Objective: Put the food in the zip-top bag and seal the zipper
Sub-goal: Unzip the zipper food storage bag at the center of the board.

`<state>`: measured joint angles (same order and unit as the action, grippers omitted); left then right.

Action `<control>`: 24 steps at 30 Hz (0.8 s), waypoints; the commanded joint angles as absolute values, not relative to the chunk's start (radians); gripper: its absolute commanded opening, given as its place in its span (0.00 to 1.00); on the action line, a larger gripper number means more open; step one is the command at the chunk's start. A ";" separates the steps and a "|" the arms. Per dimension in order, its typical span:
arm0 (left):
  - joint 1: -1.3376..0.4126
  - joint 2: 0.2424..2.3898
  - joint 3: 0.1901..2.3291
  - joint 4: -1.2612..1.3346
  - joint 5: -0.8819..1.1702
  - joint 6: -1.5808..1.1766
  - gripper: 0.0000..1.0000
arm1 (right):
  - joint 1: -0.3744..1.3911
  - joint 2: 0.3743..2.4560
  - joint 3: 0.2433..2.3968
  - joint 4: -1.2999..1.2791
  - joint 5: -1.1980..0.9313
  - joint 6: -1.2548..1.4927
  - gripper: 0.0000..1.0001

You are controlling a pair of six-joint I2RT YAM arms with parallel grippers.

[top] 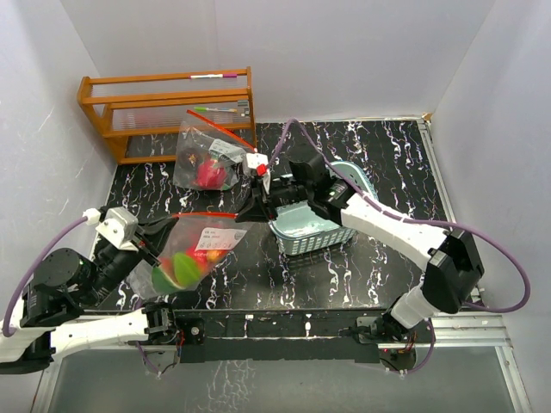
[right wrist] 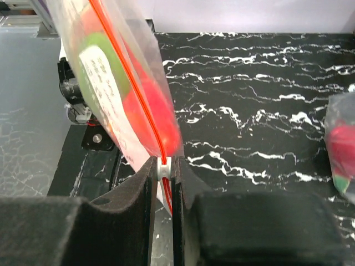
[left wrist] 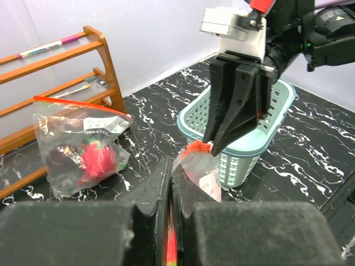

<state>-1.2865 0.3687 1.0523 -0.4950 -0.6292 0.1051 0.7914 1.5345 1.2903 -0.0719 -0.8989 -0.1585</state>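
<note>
Two pincers: both are clamped on the same strip, one at each end, with the bag stretched between them.
Left pincer: its fingers are pressed almost together, with a thin sliver of the red-orange zipper caught between them at the bag's left end.
Right pincer: its fingers are nearly together on the zipper's right end, and a small white slider sits between the fingertips.
Zip-top bag: it hangs from the strip at the front left of the table, in front of the left arm's wrist. Whether its bottom rests on the table cannot be told.
Food: green, red and orange pieces are bunched inside the held bag, towards its lower left corner.
Zipper state: it looks like one straight red line in the right wrist view. Whether it is fully pressed shut cannot be told.
Basket: pale teal lattice, it sits just beside the right pincer under the right forearm.
Second bag: a clear bag with a red-orange mouth strip, it lies at the back near the wooden rack and holds a red piece and a dark piece.
</note>
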 commanded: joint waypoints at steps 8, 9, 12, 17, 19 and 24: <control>-1.290 0.357 1.117 -0.387 -0.723 0.164 0.00 | 0.696 1.416 1.143 -0.091 -0.836 -0.181 0.15; -1.290 0.359 1.114 -0.382 -0.725 0.166 0.00 | 0.692 1.413 1.135 -0.093 -0.829 -0.183 0.15; -1.289 0.363 1.111 -0.375 -0.729 0.169 0.00 | 0.685 1.403 1.118 -0.103 -0.799 -0.190 0.15; -1.290 0.376 1.108 -0.347 -0.727 0.173 0.00 | 0.677 1.384 1.119 -0.114 -0.755 -0.173 0.23; -1.290 0.393 1.109 -0.323 -0.724 0.179 0.00 | 0.677 1.366 1.135 -0.114 -0.742 -0.140 0.47; -1.289 0.512 1.163 -0.274 -0.694 0.201 0.00 | 0.678 1.254 1.200 -0.148 -0.499 0.018 0.99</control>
